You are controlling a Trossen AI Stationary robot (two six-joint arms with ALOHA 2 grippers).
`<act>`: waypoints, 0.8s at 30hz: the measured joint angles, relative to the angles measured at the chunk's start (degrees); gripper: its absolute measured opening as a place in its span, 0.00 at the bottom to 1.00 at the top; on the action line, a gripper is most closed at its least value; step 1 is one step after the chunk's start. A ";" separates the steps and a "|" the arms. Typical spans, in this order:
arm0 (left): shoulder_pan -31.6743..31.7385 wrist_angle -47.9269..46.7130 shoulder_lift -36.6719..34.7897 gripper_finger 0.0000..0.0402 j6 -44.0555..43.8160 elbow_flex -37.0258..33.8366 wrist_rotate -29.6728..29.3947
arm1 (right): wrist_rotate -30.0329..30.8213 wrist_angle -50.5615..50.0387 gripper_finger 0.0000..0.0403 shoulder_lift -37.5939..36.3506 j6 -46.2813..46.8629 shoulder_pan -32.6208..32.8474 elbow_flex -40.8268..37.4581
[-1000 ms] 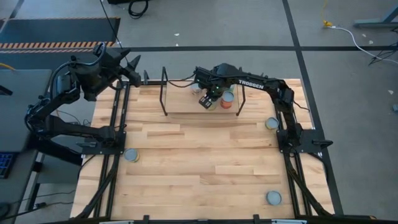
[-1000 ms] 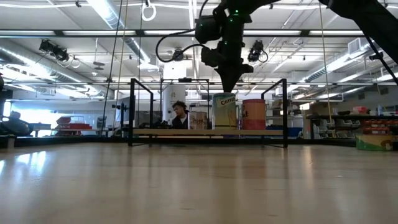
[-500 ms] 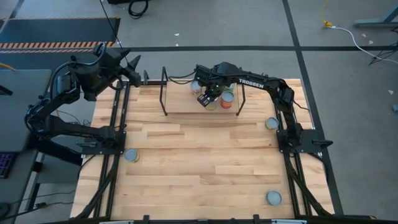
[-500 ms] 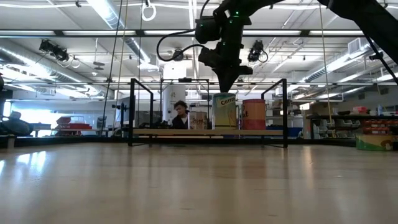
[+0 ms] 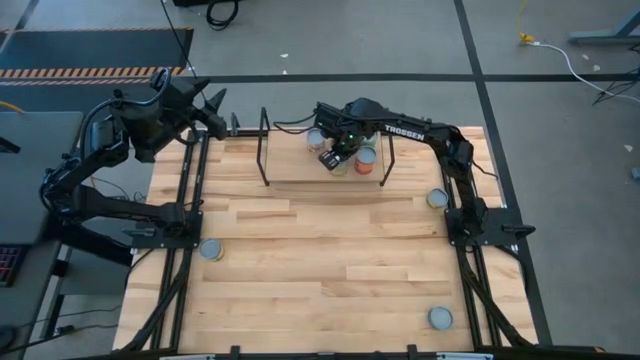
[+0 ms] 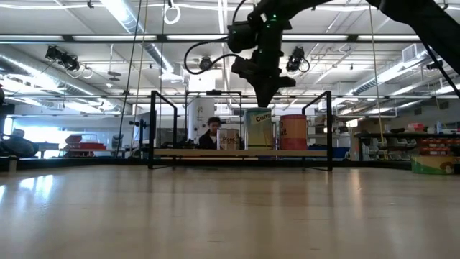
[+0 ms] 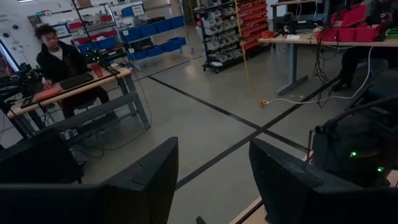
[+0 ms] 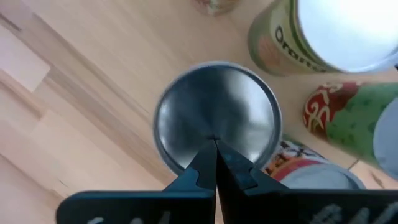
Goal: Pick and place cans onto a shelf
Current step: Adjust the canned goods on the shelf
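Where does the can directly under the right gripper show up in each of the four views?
High view: mostly hidden under the right gripper on the shelf.
Low view: the can stands on the shelf board, below the shut fingers.
Left wrist view: not in it.
Right wrist view: its silver lid fills the centre, past the fingertips.
Shared landmark: the orange can beside it.

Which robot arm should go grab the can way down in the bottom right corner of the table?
Probably the right arm. Its right gripper is shut and empty over the shelf, and that can stands on that arm's side. The left gripper is parked off the far left corner.
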 joint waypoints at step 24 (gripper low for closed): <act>0.00 -0.01 0.00 0.51 -0.02 0.00 0.00 | -1.36 5.03 0.01 -2.04 0.85 0.27 -4.77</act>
